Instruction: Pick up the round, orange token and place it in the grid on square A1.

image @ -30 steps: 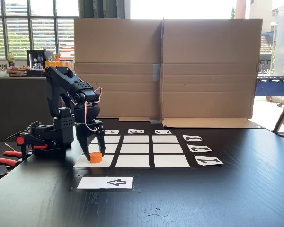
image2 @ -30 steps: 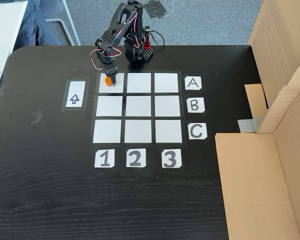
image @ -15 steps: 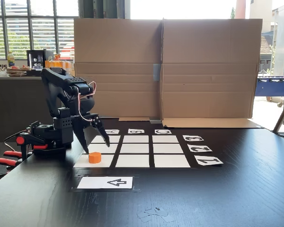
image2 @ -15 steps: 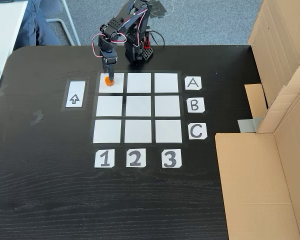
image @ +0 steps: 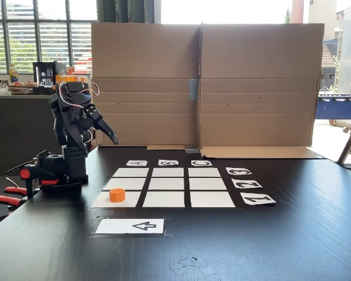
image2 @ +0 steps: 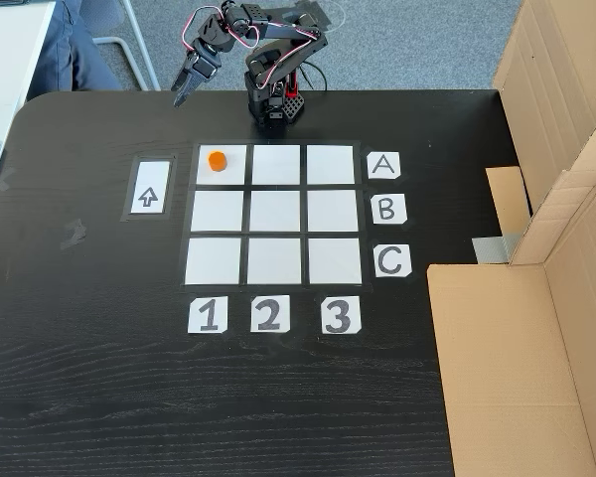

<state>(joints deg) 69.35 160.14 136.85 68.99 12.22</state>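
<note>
While resting on square A1 (image2: 222, 164), the round, orange token (image2: 216, 160) sits flat, axis upright.

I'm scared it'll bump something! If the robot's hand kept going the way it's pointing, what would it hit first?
Probably the bare black table, beside the grid. The hand points down and away from the orange token. Depth is hard to judge.

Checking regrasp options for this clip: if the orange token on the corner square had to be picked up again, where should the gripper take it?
Across its curved side wall, coming straight down. The orange token stands flat and alone on square A1, a short puck with open space all round.
</note>
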